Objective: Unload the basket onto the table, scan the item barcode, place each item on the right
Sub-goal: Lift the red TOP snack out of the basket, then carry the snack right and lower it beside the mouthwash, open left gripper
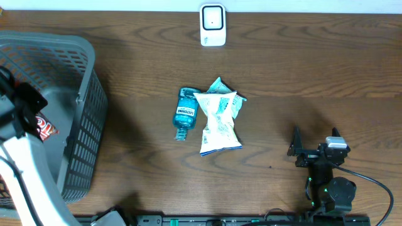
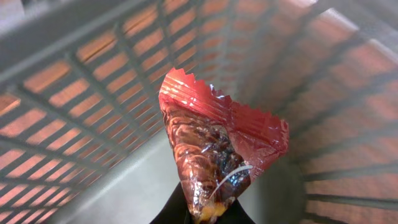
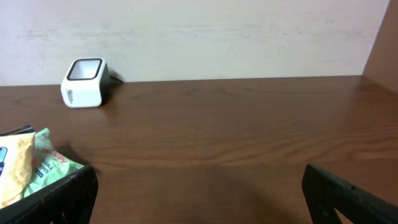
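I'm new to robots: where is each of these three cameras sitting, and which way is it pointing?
Overhead: above the table, looking straight down on basket, scanner, bottle and bags; left arm and right arm show.
Left wrist: inside the basket, facing its mesh; the left gripper, shut on a red packet, shows at the bottom.
Right wrist: low over the table, facing the wall; the open right gripper frames the bottom corners.
Shared: overhead and right wrist both show scanner and bags.
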You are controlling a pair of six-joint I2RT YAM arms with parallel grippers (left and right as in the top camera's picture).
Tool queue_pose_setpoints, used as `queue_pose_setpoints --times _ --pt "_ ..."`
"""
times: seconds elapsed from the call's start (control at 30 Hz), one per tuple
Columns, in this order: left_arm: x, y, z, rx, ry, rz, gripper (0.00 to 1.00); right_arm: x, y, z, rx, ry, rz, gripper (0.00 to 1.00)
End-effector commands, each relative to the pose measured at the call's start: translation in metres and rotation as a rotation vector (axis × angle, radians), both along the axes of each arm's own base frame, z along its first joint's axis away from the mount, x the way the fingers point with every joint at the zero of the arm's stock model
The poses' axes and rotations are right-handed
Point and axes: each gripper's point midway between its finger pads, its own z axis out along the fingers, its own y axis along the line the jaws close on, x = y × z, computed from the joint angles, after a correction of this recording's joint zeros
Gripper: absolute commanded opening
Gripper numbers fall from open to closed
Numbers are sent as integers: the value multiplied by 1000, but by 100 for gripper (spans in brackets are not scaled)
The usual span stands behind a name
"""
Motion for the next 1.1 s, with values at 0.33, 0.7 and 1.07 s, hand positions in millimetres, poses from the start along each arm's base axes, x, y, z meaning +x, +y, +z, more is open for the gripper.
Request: queue_pose_setpoints --times 0.33,0.7,1.07 --pt "21 -202 95 -291 -419 -836 7 0 -3 -1 8 0 -18 99" --pt "63 -277 -45 -312 61 -863 7 -1 -10 0 5 -1 -58 99" --pt "78 -316 -186 -228 444 -867 7 -1 -10 0 5 -1 -58 99"
